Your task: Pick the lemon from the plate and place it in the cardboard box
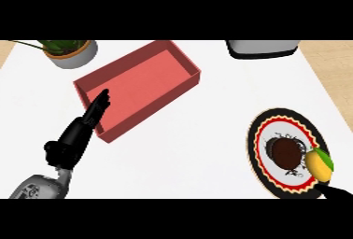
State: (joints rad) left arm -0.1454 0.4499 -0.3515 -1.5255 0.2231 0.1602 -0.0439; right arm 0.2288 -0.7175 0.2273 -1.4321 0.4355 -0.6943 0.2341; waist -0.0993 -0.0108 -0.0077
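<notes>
Lemon [319, 164] sits on the right part of the plate [265, 135], a yellow fruit with a green patch on its upper right side, lying against a dark brown round thing [285, 153] at the plate's middle. The plate has a black rim, a red zigzag ring and a white centre, and it rests near the right edge of the white bench [200, 149]. Just below the lemon, at the lower right corner, a black tip of the right hand [336, 192] shows; too little of it is in view to tell how its fingers stand.

Across the bench to the upper left lies the box [138, 86], red inside and out, open at the top and turned at an angle. The left hand [81, 130] comes up from the lower left, fingers straight and together, their tips over the box's near left wall, holding nothing. A potted plant [69, 51] stands at the far left corner, and a grey appliance [263, 47] at the far right.
</notes>
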